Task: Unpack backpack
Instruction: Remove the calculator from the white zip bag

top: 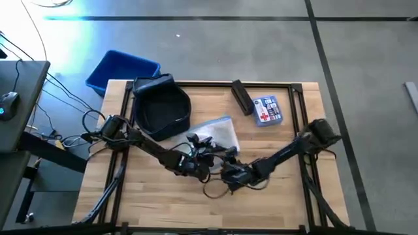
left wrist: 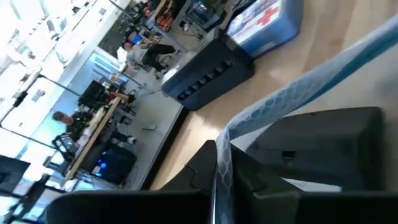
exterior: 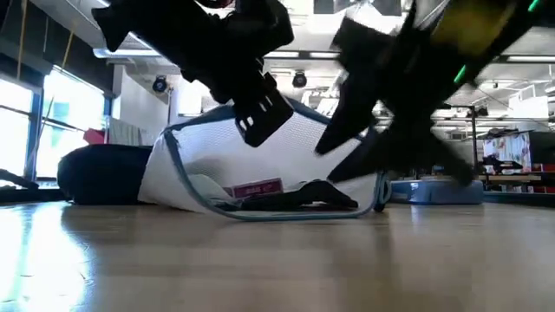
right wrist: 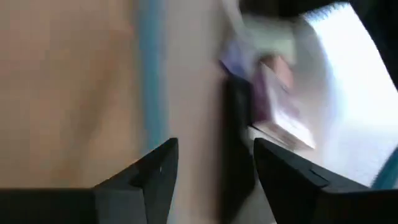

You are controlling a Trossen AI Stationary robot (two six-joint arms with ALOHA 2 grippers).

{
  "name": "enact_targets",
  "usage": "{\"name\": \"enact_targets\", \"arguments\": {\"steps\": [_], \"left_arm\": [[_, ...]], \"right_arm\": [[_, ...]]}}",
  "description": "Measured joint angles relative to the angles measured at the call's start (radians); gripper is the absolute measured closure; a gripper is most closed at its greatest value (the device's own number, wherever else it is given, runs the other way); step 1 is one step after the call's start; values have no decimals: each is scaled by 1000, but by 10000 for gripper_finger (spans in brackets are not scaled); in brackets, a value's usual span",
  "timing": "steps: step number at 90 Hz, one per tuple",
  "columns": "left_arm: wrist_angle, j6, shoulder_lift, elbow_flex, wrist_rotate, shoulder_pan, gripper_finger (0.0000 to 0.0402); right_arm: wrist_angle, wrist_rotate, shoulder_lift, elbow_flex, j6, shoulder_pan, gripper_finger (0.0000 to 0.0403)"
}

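The dark navy backpack (top: 160, 104) lies open-topped on its back at the table's far left, apart from both grippers. A white mesh pouch (top: 220, 132) with pale blue trim lies mid-table; in the low view its mouth (exterior: 260, 204) gapes toward the near edge, with a pink-labelled item (exterior: 257, 187) and a flat black item (exterior: 305, 198) inside. My left gripper (top: 193, 158) is shut on the pouch's trim. My right gripper (right wrist: 214, 168) stands open at the pouch's mouth, with the black item (right wrist: 236, 130) ahead of its fingers. My left gripper pinches the pouch's blue-trimmed upper edge (left wrist: 221, 163) between its two fingers, coming from above and the near left. That edge is held up off the table (exterior: 227, 120), so the mouth stands open like a tent. The pouch's lower edge (exterior: 260, 214) rests on the wood.
A black case (top: 241, 96) and a blue first-aid box (top: 267, 109) lie at the far right of the table. A bright blue bin (top: 121, 70) stands on the floor beyond the far left corner. Bare wood spans the near half (top: 150, 202).
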Motion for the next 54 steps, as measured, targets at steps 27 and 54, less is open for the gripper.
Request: {"name": "enact_targets", "arguments": {"steps": [27, 54], "left_arm": [[-1, 32, 0, 0, 24, -8, 401], [-3, 36, 0, 0, 27, -14, 401]], "right_arm": [[36, 74, 83, 10, -86, -121, 205], [-107, -9, 83, 9, -164, -144, 205]]}}
